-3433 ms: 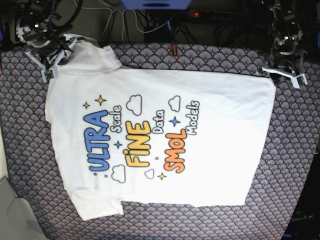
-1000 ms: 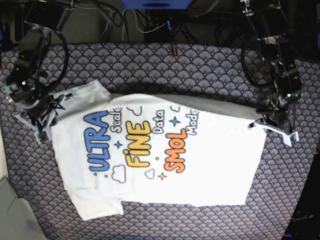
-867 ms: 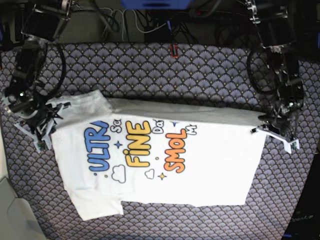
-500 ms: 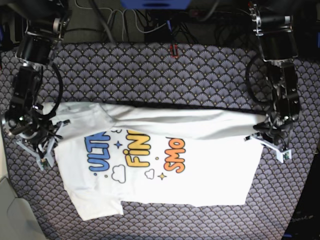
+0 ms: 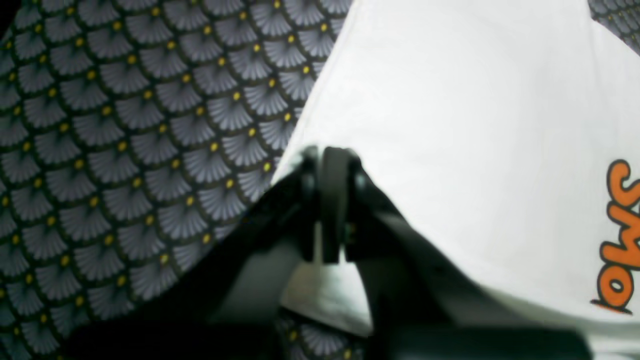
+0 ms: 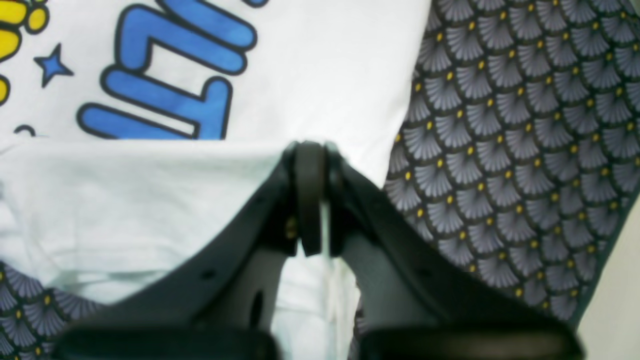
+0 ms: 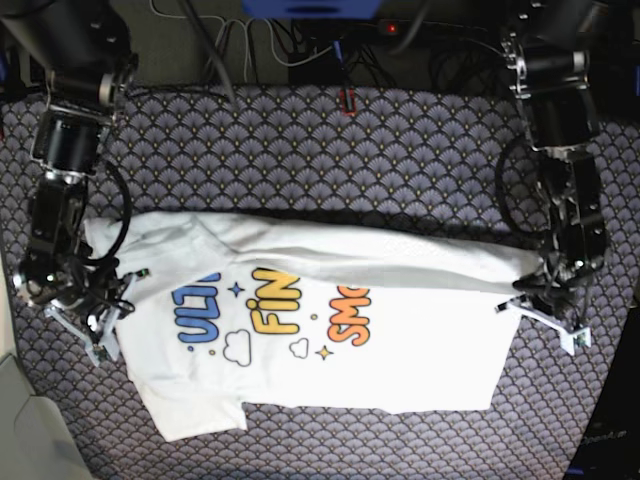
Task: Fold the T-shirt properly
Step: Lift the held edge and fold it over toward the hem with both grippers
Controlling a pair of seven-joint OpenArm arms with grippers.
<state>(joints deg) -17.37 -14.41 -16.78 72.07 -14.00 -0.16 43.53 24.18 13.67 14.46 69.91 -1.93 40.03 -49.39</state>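
White T-shirt [image 7: 330, 330] half folded, plain reverse band covering print's top

The base view looks straight down from high overhead and takes in the whole cloth [image 7: 330, 130], with both arms entering from twelve o'clock. The left wrist view sits close behind the left gripper [image 5: 332, 165] and faces along its fingers, down at the shirt [image 5: 465, 125]; this patch lies at about three o'clock in the base view, around the left gripper [image 7: 540, 305]. The right wrist view rides just as close behind the right gripper [image 6: 310, 155], facing the shirt [image 6: 320, 65] and its blue lettering; that patch lies at about nine o'clock in the base view, by the right gripper [image 7: 95, 330].
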